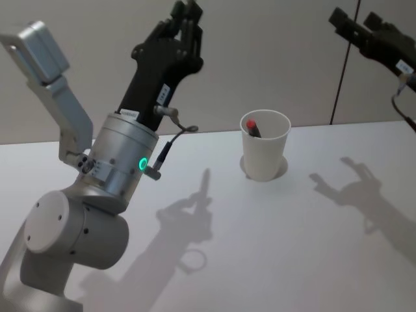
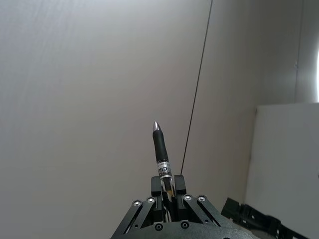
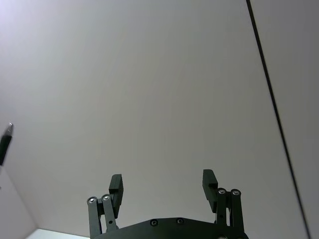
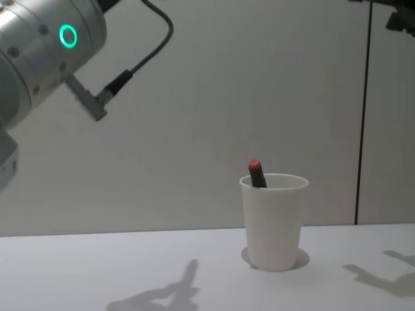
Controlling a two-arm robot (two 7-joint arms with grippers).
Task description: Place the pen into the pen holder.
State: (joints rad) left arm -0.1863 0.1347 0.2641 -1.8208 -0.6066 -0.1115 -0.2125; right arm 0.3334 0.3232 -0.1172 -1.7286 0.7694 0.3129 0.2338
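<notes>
Left arm up at the left of the head view, green ring light [image 1: 142, 164] lit on the wrist. My left gripper [image 1: 187, 16] is high against the wall [image 1: 273, 58], well above the tabletop [image 1: 292, 253]. Its fingers [image 2: 179, 185] are clamped on the pen [image 2: 161, 152]. The pen has a black barrel and a silver tip, and it sticks straight out past the fingertips, away from the wrist. It is up in the air, well apart from the pen holder [image 1: 265, 153], which is lower and to the right. The pen holder is a white paper cup standing upright on the tabletop near the far edge by the wall. The chest view shows it [image 4: 273, 220] from the side, rim level. A red-topped pen [image 1: 252, 127] is already inside the cup. It leans on the left side of the rim with its red end just above the rim. Right of the cup, a dark vertical seam [image 1: 344, 65] runs down the wall. My right gripper [image 1: 356, 25] is at the top right, raised well above the tabletop. Its fingers [image 3: 115, 184] are spread wide with nothing between them. Shadows of both arms lie on the tabletop.
</notes>
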